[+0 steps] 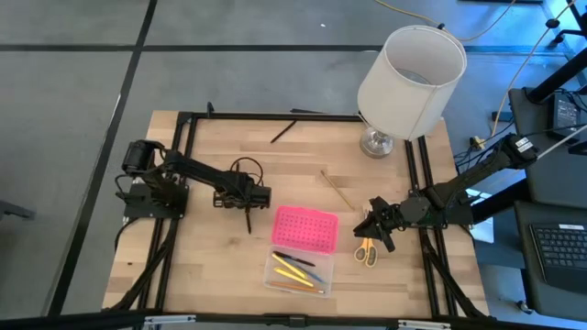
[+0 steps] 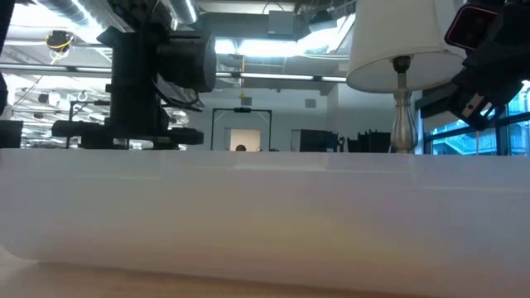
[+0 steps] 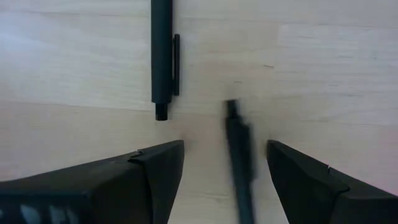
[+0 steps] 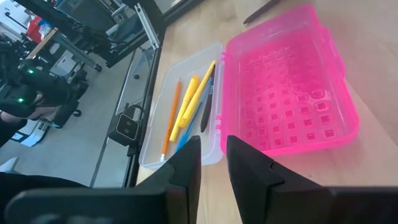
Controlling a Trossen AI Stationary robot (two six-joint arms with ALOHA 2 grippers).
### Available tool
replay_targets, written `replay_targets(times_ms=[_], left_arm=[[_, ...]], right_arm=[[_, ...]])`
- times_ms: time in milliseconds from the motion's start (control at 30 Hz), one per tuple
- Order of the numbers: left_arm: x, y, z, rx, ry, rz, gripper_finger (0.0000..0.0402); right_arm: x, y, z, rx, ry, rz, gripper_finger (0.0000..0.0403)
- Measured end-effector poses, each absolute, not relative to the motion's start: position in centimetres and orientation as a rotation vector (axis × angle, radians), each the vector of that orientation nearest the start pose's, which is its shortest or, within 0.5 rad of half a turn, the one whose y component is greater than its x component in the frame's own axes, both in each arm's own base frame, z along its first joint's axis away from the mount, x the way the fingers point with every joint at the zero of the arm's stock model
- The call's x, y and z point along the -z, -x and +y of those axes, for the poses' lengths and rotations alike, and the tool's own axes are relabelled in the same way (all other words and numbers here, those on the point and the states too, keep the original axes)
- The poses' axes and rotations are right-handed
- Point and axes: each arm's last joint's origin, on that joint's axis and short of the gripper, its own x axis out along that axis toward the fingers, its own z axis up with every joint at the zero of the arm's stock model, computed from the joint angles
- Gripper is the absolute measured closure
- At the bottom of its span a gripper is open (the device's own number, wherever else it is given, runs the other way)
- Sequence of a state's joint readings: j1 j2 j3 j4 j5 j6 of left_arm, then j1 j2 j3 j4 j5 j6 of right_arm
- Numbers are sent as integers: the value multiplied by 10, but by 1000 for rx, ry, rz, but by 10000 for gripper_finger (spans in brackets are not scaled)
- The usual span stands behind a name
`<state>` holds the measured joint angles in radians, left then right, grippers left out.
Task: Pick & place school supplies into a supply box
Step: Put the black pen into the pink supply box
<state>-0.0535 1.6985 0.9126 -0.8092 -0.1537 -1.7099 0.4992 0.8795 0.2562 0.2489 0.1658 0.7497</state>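
The supply box lies open near the table's near edge, its pink lid (image 1: 305,227) flat and its clear base (image 1: 298,271) holding several pens (image 4: 189,106). My left gripper (image 1: 250,203) is open and points down left of the lid. A blurred black pen (image 3: 239,168) lies between its fingers and touches neither. A second black pen (image 3: 163,56) lies just beyond. My right gripper (image 1: 373,225) hovers right of the lid, fingers a narrow gap apart with nothing between. The yellow-handled scissors (image 1: 367,250) lie on the table beside it. A wooden pencil (image 1: 339,190) rests mid-table.
A white-shaded lamp (image 1: 408,78) stands at the table's far right corner. Another black pen (image 1: 282,131) lies near the far edge. A black frame (image 1: 183,165) borders the table top. In the low view, a pale blurred surface (image 2: 265,215) blocks most of the table.
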Motion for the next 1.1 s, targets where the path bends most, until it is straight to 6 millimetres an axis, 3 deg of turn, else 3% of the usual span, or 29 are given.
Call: replay_targets(times_ms=[800, 1100], left_arm=[[-137, -270, -11, -1332, 1248, 1057, 184], [-137, -270, -10, -1290, 1173, 1071, 186]], right_arm=[[-177, -156, 80, -179, -612, 459, 320], [-177, -156, 80, -181, -602, 458, 320]])
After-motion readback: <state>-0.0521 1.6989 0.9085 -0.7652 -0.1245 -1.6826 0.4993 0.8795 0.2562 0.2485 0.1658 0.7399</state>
